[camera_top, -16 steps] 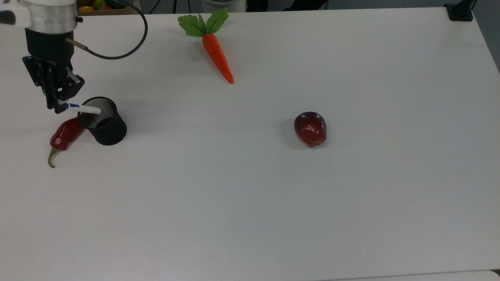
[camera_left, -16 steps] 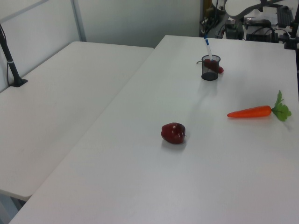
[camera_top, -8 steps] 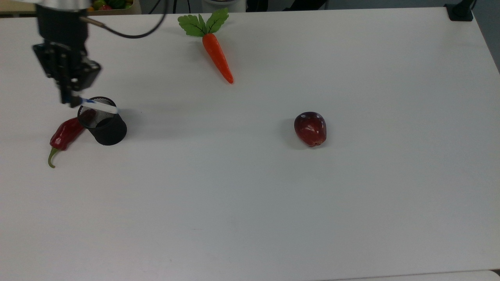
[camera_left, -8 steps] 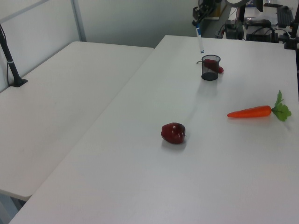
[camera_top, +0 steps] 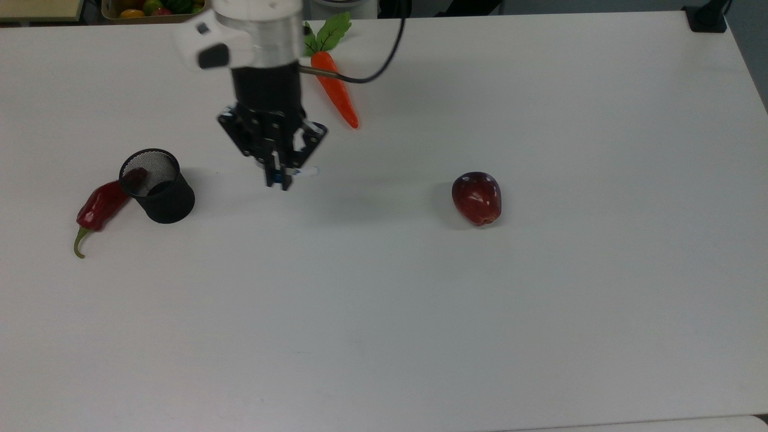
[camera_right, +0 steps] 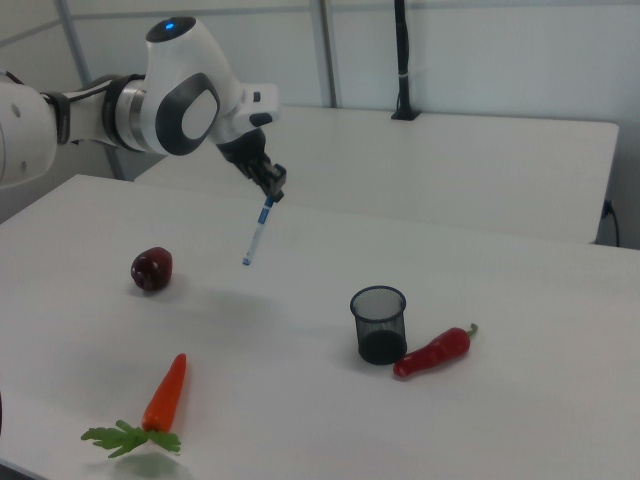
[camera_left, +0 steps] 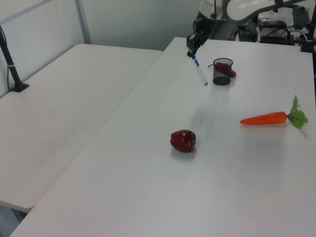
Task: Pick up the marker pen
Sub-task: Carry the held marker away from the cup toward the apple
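Slim white marker pen [camera_right: 256, 235] with a blue mark on the barrel [camera_left: 200, 73], gripped at its top end, hanging tilted in the air above the counter [camera_top: 420, 300]. In the top view, mostly hidden, only a pale tip showing [camera_top: 306, 171].

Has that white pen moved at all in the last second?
Yes. The marker pen, held in the gripper, was over the black mesh cup and now hangs well toward the top view's right of it, closer to the apple.
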### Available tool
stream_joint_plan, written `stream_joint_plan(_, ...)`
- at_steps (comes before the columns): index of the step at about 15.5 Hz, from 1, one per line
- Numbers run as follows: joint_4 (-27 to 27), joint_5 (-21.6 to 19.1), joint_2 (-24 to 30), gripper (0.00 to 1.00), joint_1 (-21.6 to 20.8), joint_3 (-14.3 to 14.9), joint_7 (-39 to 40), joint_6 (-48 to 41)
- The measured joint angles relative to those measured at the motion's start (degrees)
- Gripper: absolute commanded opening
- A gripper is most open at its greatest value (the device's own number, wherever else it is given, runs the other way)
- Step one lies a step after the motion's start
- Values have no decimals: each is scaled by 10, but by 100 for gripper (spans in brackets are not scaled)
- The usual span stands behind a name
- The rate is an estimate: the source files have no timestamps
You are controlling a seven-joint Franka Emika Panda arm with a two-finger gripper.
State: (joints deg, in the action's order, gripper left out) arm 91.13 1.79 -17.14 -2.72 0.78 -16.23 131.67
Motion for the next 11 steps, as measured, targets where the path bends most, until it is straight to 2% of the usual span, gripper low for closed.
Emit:
stream_joint_plan(5,13,0,-39,14,-43,-1,0,-34)
stream_joint_plan(10,14,1,-72,14,-62,-1,28,-59)
stream_joint_plan(11,14,1,-76,19,-64,-1,39,-67)
